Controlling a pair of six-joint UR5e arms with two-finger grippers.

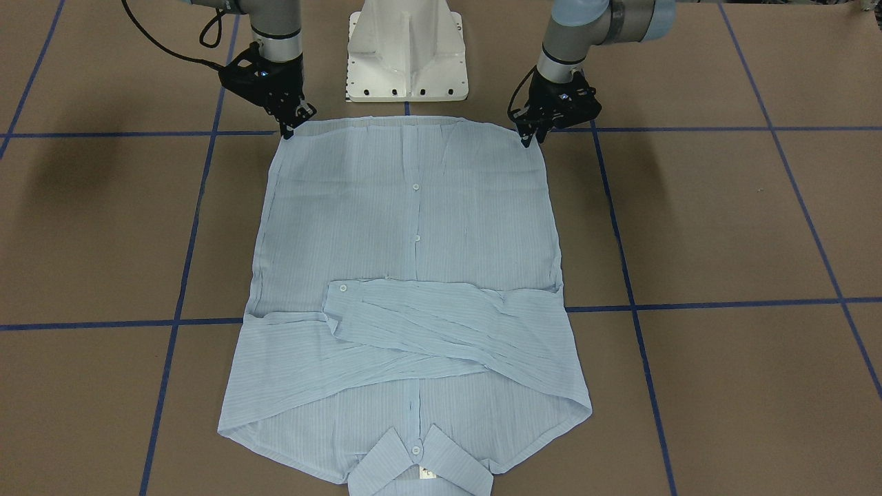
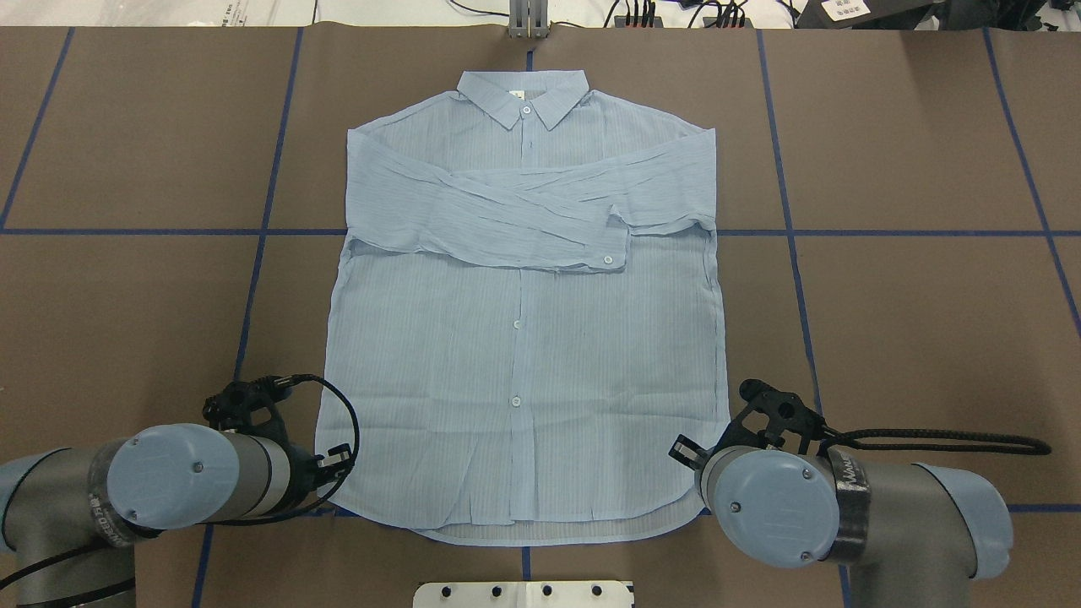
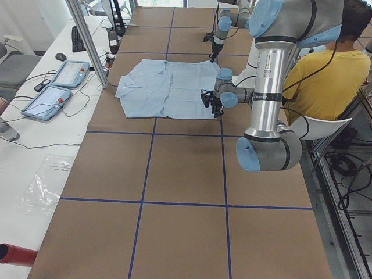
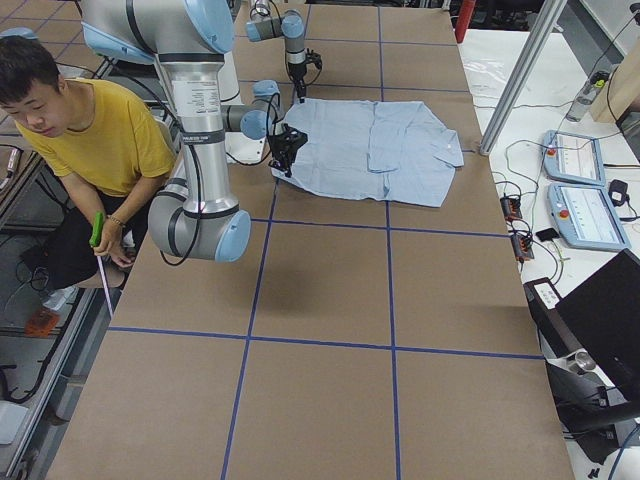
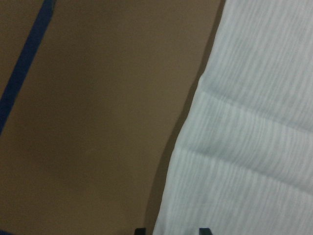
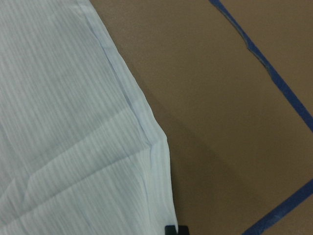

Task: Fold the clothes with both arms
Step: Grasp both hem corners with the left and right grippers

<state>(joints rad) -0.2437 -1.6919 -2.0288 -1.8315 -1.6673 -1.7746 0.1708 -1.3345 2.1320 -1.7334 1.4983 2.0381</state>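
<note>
Brown desk (image 1: 723,227), blue tape grid (image 1: 689,305). Light blue shirt (image 1: 413,227) flat at centre, front up, sleeves (image 1: 448,324) crossed over chest, collar (image 1: 420,468) away from robot. Left end effector (image 1: 534,138) at one hem corner, fingers apart astride cloth edge. Right end effector (image 1: 295,122) at other corner; fingers together

- A robotics lab.
- Two robot arms (image 2: 169,481) stand at a brown worktop (image 1: 723,227) gridded with blue tape (image 1: 689,304).
- Control pendants (image 4: 572,155) lie alongside, across the worktop from a seated person (image 4: 100,140).

Surroundings: non-task items
Brown table (image 2: 912,321) with blue tape grid (image 2: 135,231); white pedestal base (image 1: 408,52); seated person (image 4: 105,140) in yellow shirt; two control tablets (image 3: 70,74).
</note>
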